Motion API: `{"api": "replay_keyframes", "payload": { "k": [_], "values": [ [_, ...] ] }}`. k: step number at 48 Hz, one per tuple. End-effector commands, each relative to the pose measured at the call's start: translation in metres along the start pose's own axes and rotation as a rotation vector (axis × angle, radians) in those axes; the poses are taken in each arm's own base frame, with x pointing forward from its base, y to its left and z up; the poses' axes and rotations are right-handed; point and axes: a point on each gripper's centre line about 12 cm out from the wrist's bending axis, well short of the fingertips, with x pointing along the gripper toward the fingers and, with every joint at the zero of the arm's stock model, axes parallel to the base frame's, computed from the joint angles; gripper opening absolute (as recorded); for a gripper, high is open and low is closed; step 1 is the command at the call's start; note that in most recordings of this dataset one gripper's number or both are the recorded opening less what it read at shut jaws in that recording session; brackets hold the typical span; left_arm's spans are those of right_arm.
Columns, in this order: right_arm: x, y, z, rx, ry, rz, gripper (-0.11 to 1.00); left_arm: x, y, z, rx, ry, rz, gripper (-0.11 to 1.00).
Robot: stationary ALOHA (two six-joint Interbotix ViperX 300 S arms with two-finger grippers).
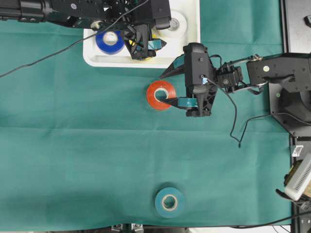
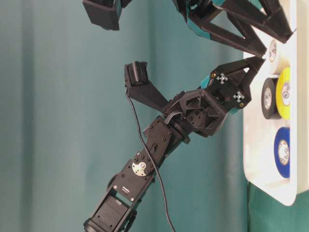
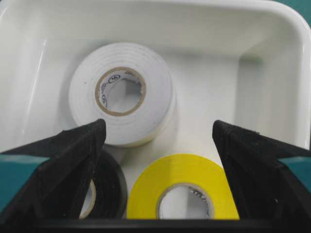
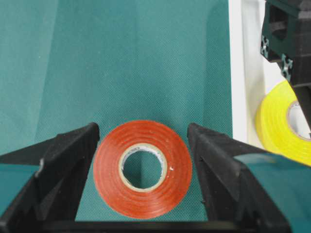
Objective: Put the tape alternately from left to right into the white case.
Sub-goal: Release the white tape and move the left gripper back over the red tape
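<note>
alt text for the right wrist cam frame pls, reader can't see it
A red tape roll lies flat on green cloth between the two open black fingers of the right gripper. At the right edge are the rim of the white case and part of a yellow tape roll inside it.

my cloth (image 1: pixel 73 145) plain green | case (image 1: pixel 192 48) white | rolls in it: white (image 3: pixel 121 92), yellow (image 3: pixel 182 194), blue (image 1: pixel 110 42), one seemingly black (image 3: pixel 104 187), half hidden | red roll (image 4: pixel 142 169), teal roll (image 1: pixel 169 202), pale cores
</note>
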Motion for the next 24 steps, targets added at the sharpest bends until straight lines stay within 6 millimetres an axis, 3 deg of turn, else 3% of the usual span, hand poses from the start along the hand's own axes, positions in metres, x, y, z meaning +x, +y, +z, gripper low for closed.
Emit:
{"api": "replay_keyframes", "payload": {
  "k": [1,24],
  "values": [
    [-0.002,0.002,0.008,0.000,-0.028,0.007,0.76,-0.018,0.004,0.022,-0.003,-0.065,0.011,0.67],
    [-0.002,0.002,0.008,0.000,-0.027,0.006,0.76,-0.041,-0.023,0.016,0.025,-0.060,-0.031,0.67]
  ]
}}
